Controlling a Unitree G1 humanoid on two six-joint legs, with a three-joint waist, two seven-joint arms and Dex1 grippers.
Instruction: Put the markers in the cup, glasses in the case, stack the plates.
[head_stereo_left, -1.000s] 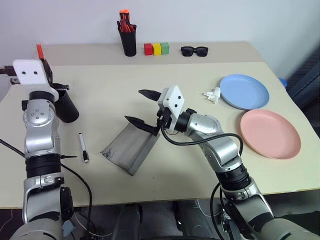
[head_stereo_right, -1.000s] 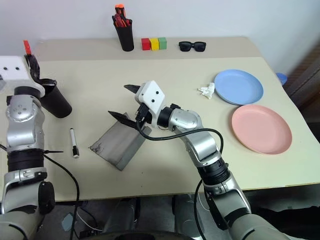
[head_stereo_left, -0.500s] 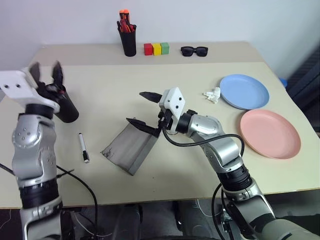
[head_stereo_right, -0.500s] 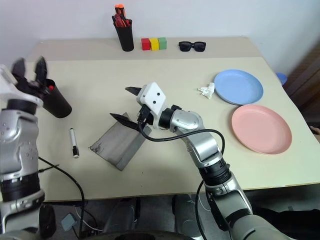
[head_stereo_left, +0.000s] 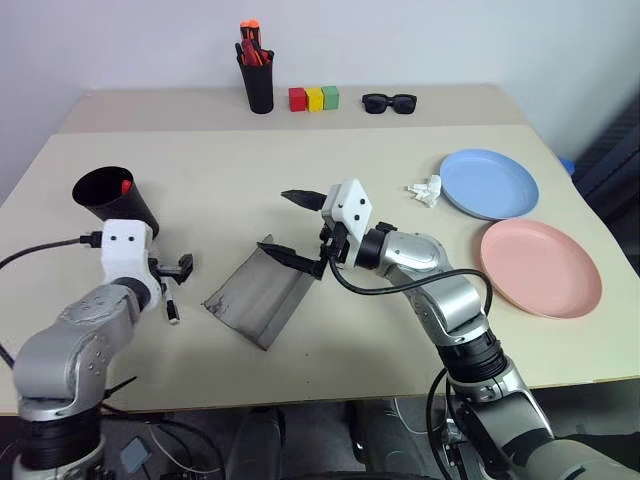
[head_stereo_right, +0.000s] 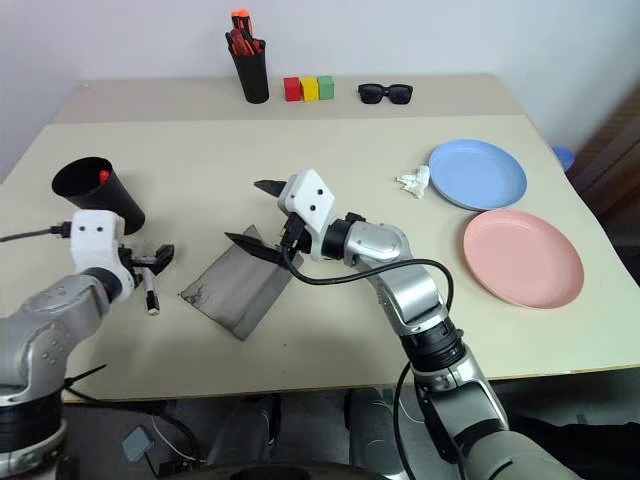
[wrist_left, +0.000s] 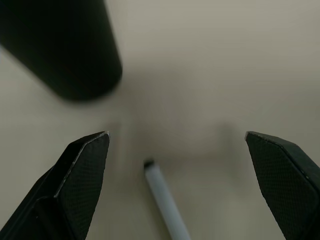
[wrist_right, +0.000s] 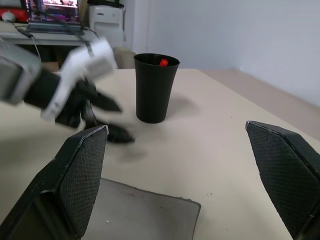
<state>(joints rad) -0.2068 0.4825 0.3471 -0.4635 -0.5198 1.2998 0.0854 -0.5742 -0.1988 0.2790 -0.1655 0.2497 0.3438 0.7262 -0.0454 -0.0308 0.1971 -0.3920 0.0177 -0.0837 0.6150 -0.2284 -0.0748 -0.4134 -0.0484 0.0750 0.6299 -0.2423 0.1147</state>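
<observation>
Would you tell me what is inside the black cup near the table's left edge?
A red marker tip shows just above the black cup rim; the rest of the marker is hidden by the cup's wall.

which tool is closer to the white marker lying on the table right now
Left. The left tool hangs open right over the white marker, which lies between its fingers in the left wrist view. The right tool is farther off, open above the grey case.

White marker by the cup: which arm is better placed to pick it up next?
Left. The left gripper hangs open right over the white marker, next to the cup. The right gripper is open above the case, farther away.
</observation>
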